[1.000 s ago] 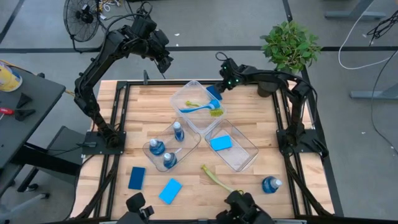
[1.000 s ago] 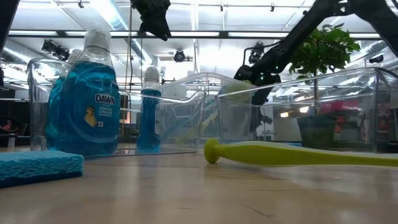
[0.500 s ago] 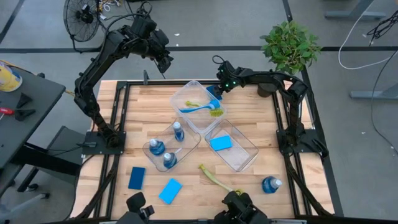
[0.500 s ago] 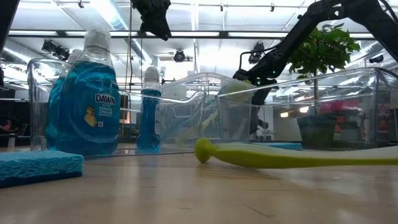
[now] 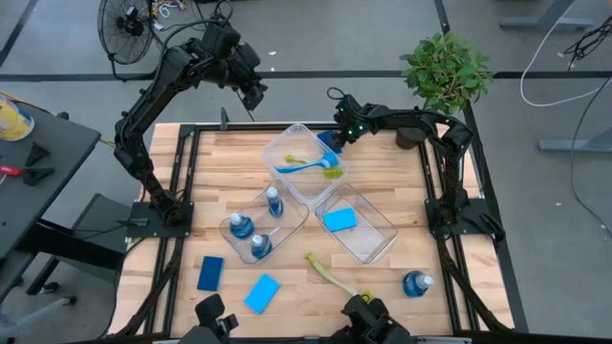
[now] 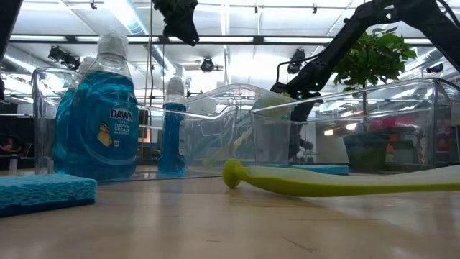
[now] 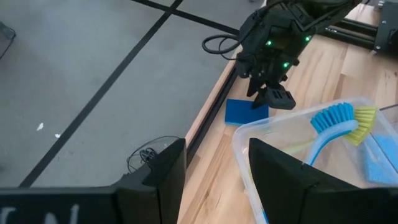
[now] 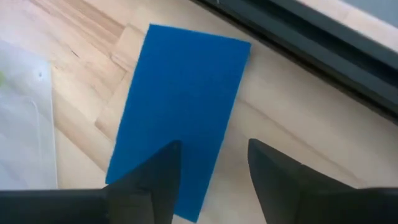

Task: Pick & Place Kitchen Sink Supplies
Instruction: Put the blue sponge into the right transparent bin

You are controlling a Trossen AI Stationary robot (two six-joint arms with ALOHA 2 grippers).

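Note:
My right gripper [image 8: 211, 180] is open and points down over a dark-blue sponge [image 8: 180, 112] that lies flat near the table's far edge [image 5: 330, 143], beside the far bin [image 5: 287, 143]. Its fingers stand over the sponge's near part; I see no touch. The left wrist view shows the same gripper [image 7: 272, 96] above the sponge [image 7: 239, 112]. My left gripper [image 7: 214, 177] is open and waits high beyond the far-left corner [image 5: 251, 91]. A yellow-green brush [image 5: 330, 272] lies on the table near the near edge.
The far bin holds a blue brush [image 5: 311, 164] and a yellow-green one. The left bin [image 5: 229, 222] holds three blue bottles; the right bin [image 5: 382, 229] holds a light-blue sponge [image 5: 339, 219]. On the table lie a bottle [image 5: 416, 283] and two sponges [image 5: 210, 272], [image 5: 262, 292]. A plant [image 5: 445, 67] stands at the far right.
My right gripper has lowered a little, over the dark-blue sponge, staying open. The yellow-green brush lying near the near edge has shifted slightly toward the table's left.

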